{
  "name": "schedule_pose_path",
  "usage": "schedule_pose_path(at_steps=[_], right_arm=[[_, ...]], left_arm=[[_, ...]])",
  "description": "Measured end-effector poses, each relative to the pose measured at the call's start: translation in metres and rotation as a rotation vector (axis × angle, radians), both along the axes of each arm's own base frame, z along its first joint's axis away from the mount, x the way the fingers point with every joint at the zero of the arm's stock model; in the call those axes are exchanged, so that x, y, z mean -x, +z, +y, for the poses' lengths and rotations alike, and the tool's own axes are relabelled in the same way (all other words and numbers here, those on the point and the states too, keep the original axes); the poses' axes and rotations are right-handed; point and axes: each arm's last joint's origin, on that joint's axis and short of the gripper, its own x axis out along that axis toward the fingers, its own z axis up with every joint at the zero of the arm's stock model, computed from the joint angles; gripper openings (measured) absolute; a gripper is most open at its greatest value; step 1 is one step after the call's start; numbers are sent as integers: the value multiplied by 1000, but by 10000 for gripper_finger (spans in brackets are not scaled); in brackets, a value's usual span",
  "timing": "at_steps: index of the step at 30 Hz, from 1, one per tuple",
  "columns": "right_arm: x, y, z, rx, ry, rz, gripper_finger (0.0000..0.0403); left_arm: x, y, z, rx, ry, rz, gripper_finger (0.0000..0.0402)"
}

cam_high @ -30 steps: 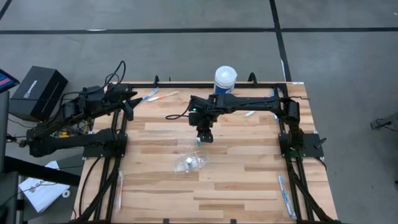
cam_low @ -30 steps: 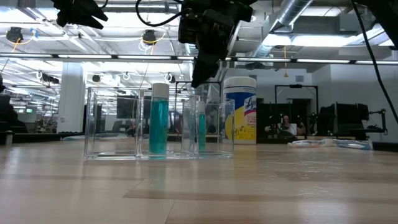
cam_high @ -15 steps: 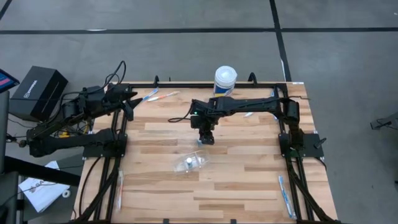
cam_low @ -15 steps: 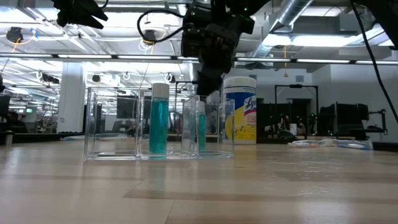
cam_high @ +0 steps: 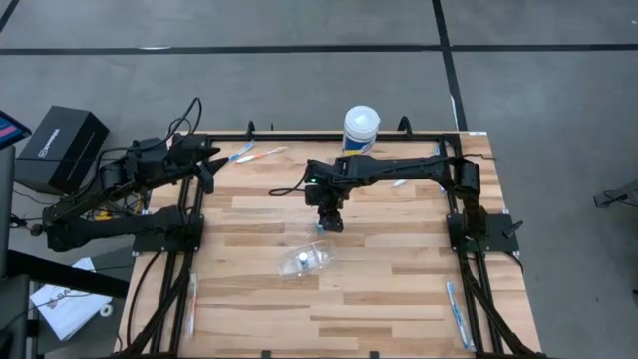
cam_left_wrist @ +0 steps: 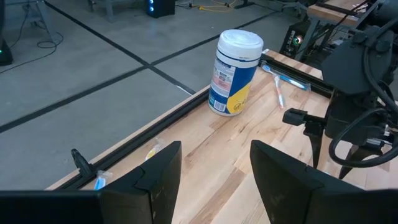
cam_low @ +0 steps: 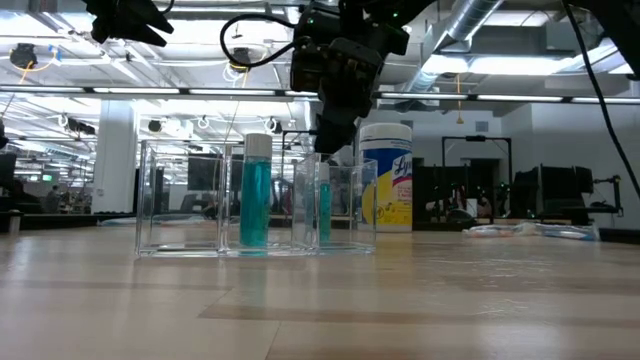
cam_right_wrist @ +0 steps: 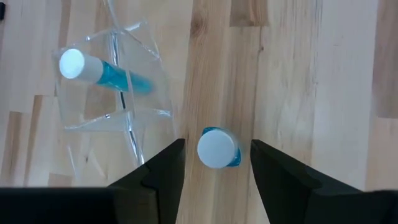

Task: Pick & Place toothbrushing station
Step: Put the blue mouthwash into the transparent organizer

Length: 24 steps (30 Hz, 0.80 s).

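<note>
High view: the right tool point(cam_high: 330, 223) hovers over the desk point(cam_high: 399, 269) just short of the clear organizer point(cam_high: 305, 261); right wrist view: open fingers point(cam_right_wrist: 163, 173) flank a white-capped teal tube point(cam_right_wrist: 217, 149), probably light, slick, best gripped mid-body

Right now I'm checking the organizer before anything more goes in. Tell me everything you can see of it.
The clear organizer looks like transparent plastic, a low box split by thin walls into compartments. It stands upright on the wooden table, near the middle. One teal, white-capped tube stands inside; a second teal item shows at its right end. The right claw hovers beside it.
</note>
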Motion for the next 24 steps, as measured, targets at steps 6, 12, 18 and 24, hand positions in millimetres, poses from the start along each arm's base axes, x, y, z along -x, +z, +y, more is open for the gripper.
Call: schedule_pose_path(at_steps=[6, 12, 18, 24], right_arm=[[-1, 1, -1, 2, -1, -15, 173], [-1, 1, 0, 1, -4, -13, 173], [-1, 0, 1, -1, -5, -10, 172], [2, -23, 3, -26, 7, 134, 172]], left_arm=[[0, 0, 0, 0, 0, 0, 186], [0, 0, 0, 1, -3, 0, 186], [0, 0, 0, 6, -19, -1, 186], [0, 0, 0, 5, -18, -1, 186]])
